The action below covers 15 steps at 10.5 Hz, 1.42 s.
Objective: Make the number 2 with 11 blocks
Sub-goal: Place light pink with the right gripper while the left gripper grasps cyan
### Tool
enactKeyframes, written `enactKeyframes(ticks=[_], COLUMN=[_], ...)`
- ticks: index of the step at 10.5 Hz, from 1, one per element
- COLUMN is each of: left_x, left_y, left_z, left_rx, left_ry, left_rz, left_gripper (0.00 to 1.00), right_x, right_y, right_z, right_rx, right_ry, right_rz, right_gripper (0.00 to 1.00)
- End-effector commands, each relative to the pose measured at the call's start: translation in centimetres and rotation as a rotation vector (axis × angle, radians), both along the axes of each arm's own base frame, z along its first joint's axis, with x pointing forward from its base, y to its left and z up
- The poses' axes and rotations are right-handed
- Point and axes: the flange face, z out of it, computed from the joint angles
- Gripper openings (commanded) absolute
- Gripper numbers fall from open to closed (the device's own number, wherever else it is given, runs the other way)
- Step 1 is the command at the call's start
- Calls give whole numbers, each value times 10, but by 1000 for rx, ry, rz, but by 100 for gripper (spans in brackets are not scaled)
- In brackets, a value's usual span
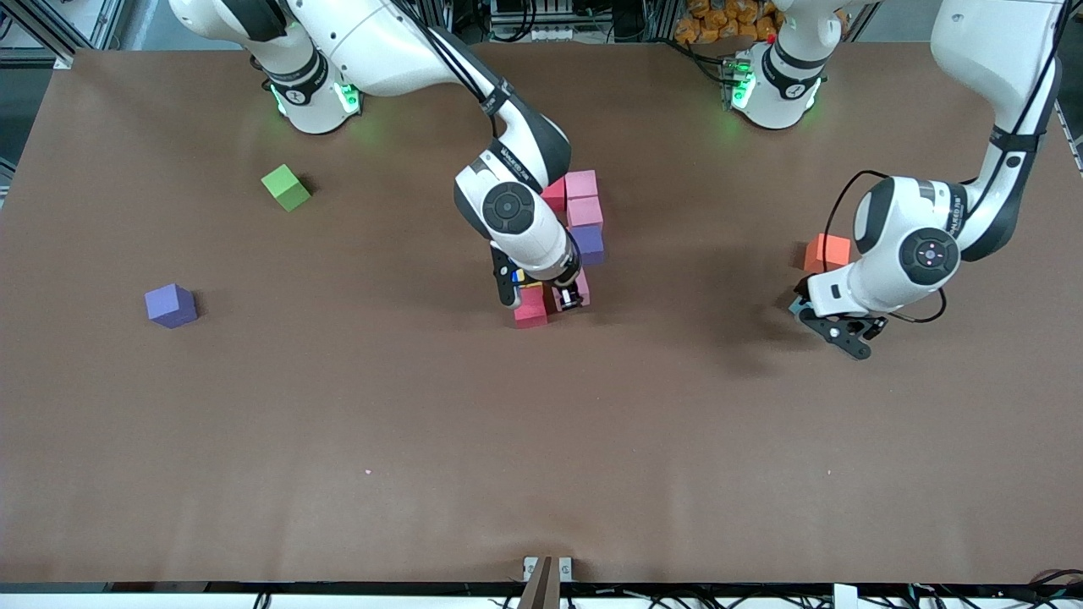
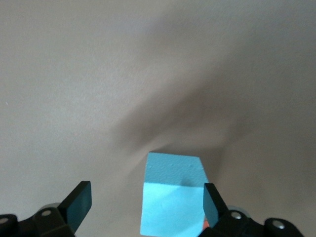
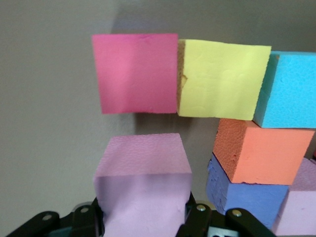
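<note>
My right gripper [image 1: 572, 296] is shut on a pink cube [image 3: 143, 185], low over the table at the cluster's end nearer the front camera. A small gap separates it from a red cube [image 3: 136, 73]. That red cube sits in a row with a yellow cube [image 3: 222, 79] and a light blue cube [image 3: 289, 89]. Orange [image 3: 261, 153], purple [image 3: 247, 195] and pink [image 3: 301, 197] cubes adjoin that row. The front view shows the cluster's pink [image 1: 580, 183], red [image 1: 554, 194] and purple [image 1: 588, 244] cubes. My left gripper [image 2: 145, 202] is open above a light blue cube [image 2: 173, 192], which neither finger touches.
A loose orange cube [image 1: 827, 252] lies just beside the left gripper [image 1: 814, 318], farther from the front camera. A loose purple cube [image 1: 171, 304] and a green cube [image 1: 286, 187] lie toward the right arm's end of the brown table [image 1: 541, 457].
</note>
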Motion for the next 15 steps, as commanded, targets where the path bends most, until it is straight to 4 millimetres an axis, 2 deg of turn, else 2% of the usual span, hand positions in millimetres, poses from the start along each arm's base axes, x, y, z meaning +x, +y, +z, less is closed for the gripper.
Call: enactKeyframes(ticks=[1, 4, 10, 12, 15], left_x=[-7, -10, -18, -19, -21], left_y=[3, 4, 5, 10, 11], left_z=[-5, -8, -15, -17, -31], left_rx=[5, 5, 5, 4, -5], left_ry=[5, 12, 32, 37, 55], left_rz=[-21, -20, -17, -8, -4], left_gripper=[100, 100, 100, 100, 100], right_x=[2, -3, 10, 10, 12], right_y=[7, 14, 9, 7, 4], right_z=[-14, -22, -29, -37, -43], right_rx=[-1, 2, -1, -13, -31], right_ry=[23, 17, 7, 8, -1], right_rz=[-79, -95, -108, -104, -93], right_gripper=[13, 13, 13, 13, 13])
